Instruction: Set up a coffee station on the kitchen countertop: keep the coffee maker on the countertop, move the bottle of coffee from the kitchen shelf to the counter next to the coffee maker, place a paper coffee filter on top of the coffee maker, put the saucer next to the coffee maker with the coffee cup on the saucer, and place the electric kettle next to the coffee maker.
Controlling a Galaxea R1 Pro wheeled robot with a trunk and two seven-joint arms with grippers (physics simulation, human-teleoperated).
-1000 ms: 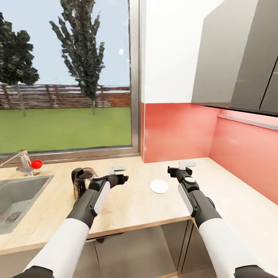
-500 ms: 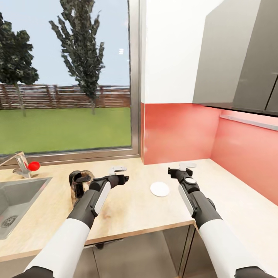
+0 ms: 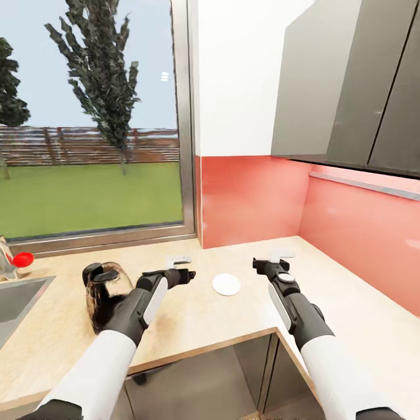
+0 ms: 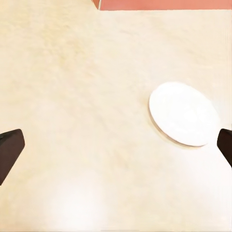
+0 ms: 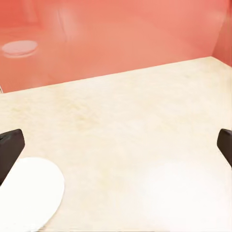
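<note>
The saucer (image 3: 226,284), a small flat white plate, lies on the light-wood countertop (image 3: 192,318) between my two arms. My left gripper (image 3: 178,259) hovers just left of it, open and holding nothing; in the left wrist view the saucer (image 4: 183,121) lies on the wood close to one fingertip of that gripper (image 4: 116,150). My right gripper (image 3: 282,255) is open and empty to the saucer's right, and its wrist view catches the saucer's edge (image 5: 29,193). The electric kettle (image 3: 102,291), glass with a black handle, stands on the counter behind my left forearm, partly hidden.
A steel sink (image 3: 14,300) and a faucet with a red knob (image 3: 22,259) sit at far left. A red backsplash (image 3: 256,198) rings the counter's corner, with dark wall cabinets (image 3: 350,87) above right and a window behind. The counter's front edge steps inward under my right arm.
The whole picture has slid left, so the camera has turned to the right. Both arms hold the same pose, and both grippers stay open.
</note>
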